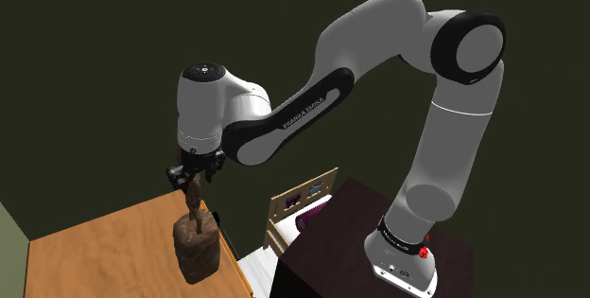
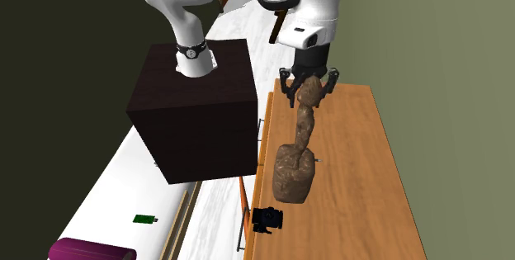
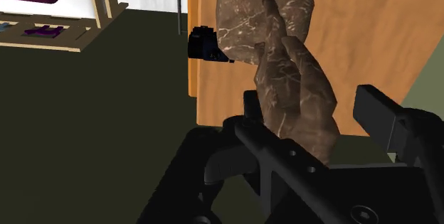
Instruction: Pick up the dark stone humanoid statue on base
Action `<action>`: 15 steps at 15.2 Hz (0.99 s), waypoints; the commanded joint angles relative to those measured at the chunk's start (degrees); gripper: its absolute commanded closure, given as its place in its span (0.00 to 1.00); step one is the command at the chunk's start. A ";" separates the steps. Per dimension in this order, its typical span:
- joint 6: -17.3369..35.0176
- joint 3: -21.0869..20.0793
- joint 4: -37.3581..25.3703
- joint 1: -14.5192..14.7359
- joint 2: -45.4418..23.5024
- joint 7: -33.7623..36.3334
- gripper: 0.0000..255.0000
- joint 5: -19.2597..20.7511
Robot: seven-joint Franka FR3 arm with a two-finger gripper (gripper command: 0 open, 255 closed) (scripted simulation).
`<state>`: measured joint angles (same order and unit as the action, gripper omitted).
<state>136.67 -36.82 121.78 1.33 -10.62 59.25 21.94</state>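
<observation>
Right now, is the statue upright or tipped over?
Upright: the statue has its base lowest, over the table, head up inside the gripper.

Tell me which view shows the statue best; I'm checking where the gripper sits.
The second exterior view: the whole statue, head to base, with the gripper around its head. The shoulder view shows mostly its base and lower body; the wrist view, its upper part close up.

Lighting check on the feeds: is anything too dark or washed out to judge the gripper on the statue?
Shoulder view: dim; the statue shows against the table, the black gripper nearly merges with the dark wall. Second exterior view: brightest, evenly lit, no glare. Wrist view: statue clear, close up; gripper clear too, only its lower-left edge blending into the dark floor.
</observation>
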 commanded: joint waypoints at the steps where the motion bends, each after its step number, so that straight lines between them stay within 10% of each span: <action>1: 0.14 0.03 0.07 0.02 -0.08 0.10 1.00 0.12; 15: -3.48 -0.96 -1.46 -0.80 3.09 -2.95 1.00 -3.69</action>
<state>133.70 -37.69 120.78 0.69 -8.02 56.84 18.77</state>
